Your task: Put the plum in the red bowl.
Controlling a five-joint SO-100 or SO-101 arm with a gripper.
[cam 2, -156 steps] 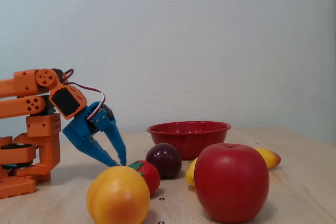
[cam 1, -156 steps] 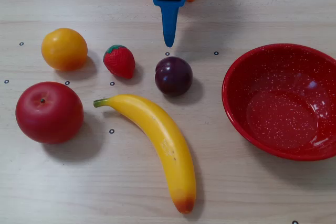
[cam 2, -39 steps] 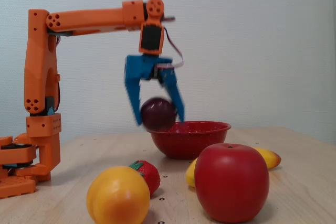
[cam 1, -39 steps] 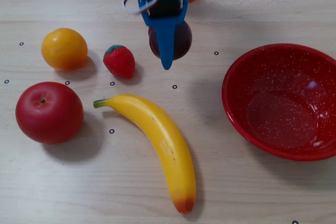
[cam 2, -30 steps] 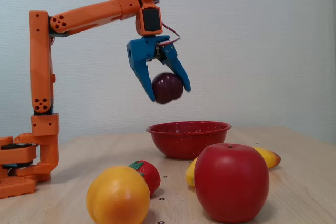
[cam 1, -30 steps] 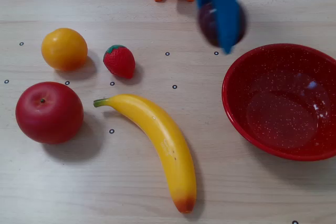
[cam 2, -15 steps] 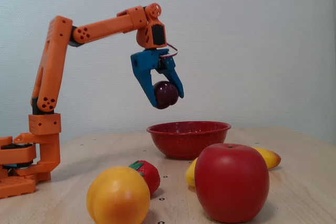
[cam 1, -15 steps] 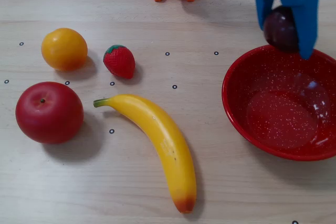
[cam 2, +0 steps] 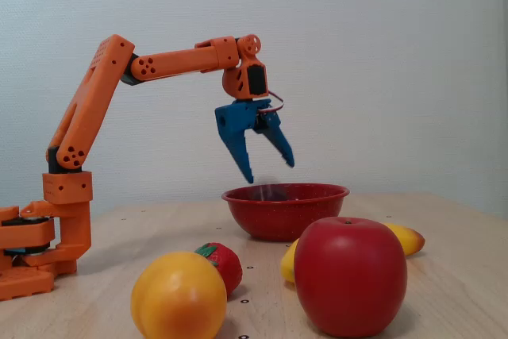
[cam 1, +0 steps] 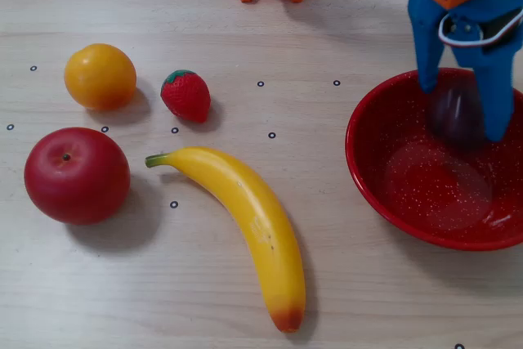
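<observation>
The plum (cam 1: 454, 114) shows only as a dark blur between the spread gripper (cam 1: 463, 112) fingers, inside the red bowl (cam 1: 372, 177) at right. Apple (cam 1: 76, 175), orange (cam 1: 100, 77), strawberry (cam 1: 187, 95) and banana (cam 1: 249, 220) occupy the bench (cam 1: 351, 300) at left.

Plum (cam 1: 454, 112) is motion-blurred between the blue fingers in a fixed view; in a fixed view from the side it's a faint smear (cam 2: 272, 190) at the rim. Red bowl (cam 1: 384, 194) cut off by right edge. Gripper (cam 1: 462, 112) cropped at top. Banana (cam 2: 406, 237) mostly hidden behind apple (cam 2: 349, 275). Arm base (cam 2: 24, 252) clipped left.
</observation>
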